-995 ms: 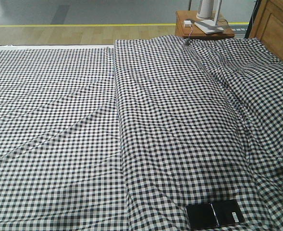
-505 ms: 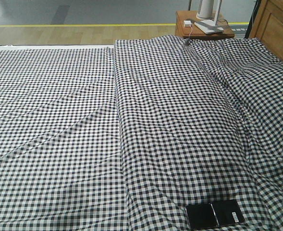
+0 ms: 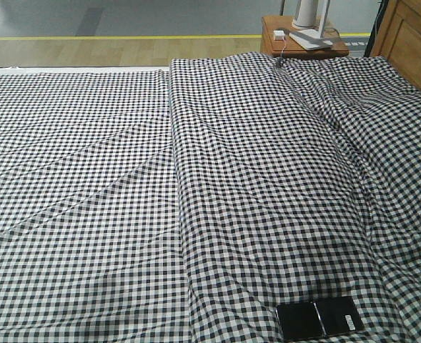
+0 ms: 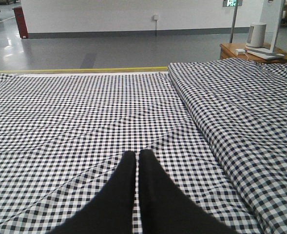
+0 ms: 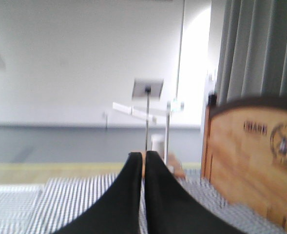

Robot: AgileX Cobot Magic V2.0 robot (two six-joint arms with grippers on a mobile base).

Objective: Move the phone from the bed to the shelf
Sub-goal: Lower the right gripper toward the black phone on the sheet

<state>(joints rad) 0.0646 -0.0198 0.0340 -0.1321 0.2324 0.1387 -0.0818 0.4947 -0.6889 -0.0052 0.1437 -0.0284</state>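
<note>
The phone, a glossy black slab with a seam across its middle and a small white sticker, lies flat on the bed near the front edge, right of centre. The bed wears black-and-white gingham with folds; its brown wooden headboard stands at the right. My left gripper is shut with nothing in it, low over the checked fabric. My right gripper is also shut and empty, raised and facing the far wall; that view is blurred. Neither gripper appears in the front view. The shelf is out of view.
A small brown bedside table stands at the far right beside the headboard, carrying a white lamp base, a charger and a cable. A raised fold of the cover runs down the bed's middle. Grey floor with a yellow line lies beyond.
The phone and the bed look the same in the front view across the three frames. A faint shadow has come onto the fabric at the right edge.
</note>
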